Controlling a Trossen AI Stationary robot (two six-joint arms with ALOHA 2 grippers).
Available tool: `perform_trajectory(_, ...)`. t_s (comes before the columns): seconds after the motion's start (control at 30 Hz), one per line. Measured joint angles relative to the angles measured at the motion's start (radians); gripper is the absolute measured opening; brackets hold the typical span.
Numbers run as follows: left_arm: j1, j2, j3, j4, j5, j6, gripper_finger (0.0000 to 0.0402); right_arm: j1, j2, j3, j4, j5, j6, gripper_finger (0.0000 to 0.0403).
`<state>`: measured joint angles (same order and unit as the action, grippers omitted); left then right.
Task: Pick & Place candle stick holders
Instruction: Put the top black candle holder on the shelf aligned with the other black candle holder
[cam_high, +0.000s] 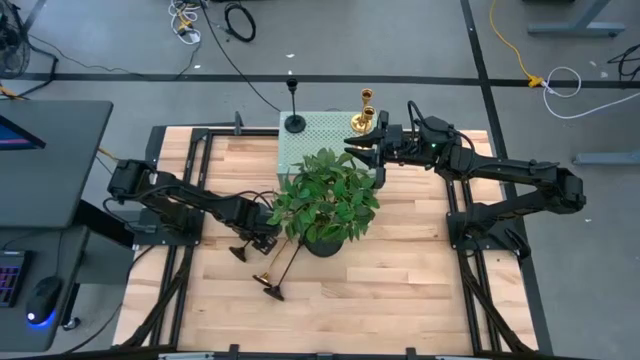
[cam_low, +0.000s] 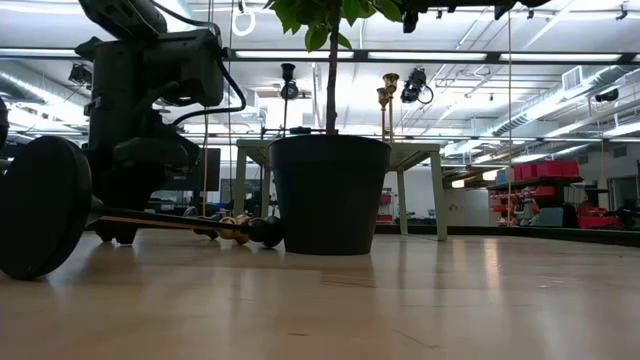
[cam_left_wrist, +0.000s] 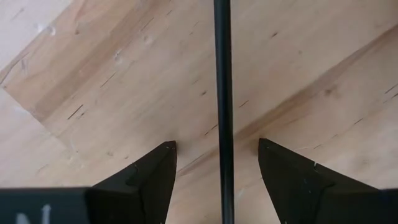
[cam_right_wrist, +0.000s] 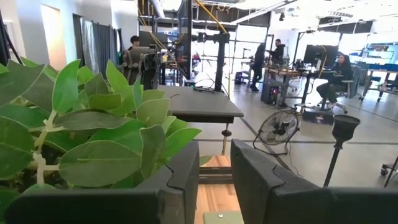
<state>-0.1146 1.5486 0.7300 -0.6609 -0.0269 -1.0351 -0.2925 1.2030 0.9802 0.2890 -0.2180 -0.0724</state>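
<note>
With left hand (cam_left_wrist: 217, 168) spread astride the black candlestick's stem (cam_left_wrist: 222, 93) lying on the surface (cam_left_wrist: 124, 74), centre, then pinch squarely before lifting.

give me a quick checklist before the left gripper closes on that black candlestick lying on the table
1. Left gripper open: ok, both fingers spread in the left wrist view.
2. Stem between the fingers: ok, the black candlestick runs down the gap, slightly nearer one finger.
3. Fingers low enough to pinch the stem: ok, the fingertips are just over the table.
4. Potted plant clear of the left gripper: not ok, its leaves overhang right beside the wrist in the high view.
5. Neighbouring gold candlestick clear: cannot tell, it lies close by and alongside a black one.
6. Right gripper out of the way: ok, it is over by the pale green box.
</note>
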Motion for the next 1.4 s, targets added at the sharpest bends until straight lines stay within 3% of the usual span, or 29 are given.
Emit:
perform_trajectory(0.23,0.000,0.000,-0.002,-0.004,0.000,0.000,0.0203,0.000,0.000,0.000,-0.001,0.000,-0.003,0.0091)
perform_trajectory(1.0,0.000,0.002,-0.002,0.007,0.007,0.064,0.0013,0.000,0.000,0.000,-0.008,0.000,-0.014,0.0091)
perform_trajectory(1.4,-0.001,-0.006,-0.004,0.001,-0.032,0.105,0.0008,0.000,0.000,0.000,-0.008,0.000,-0.015,0.0091)
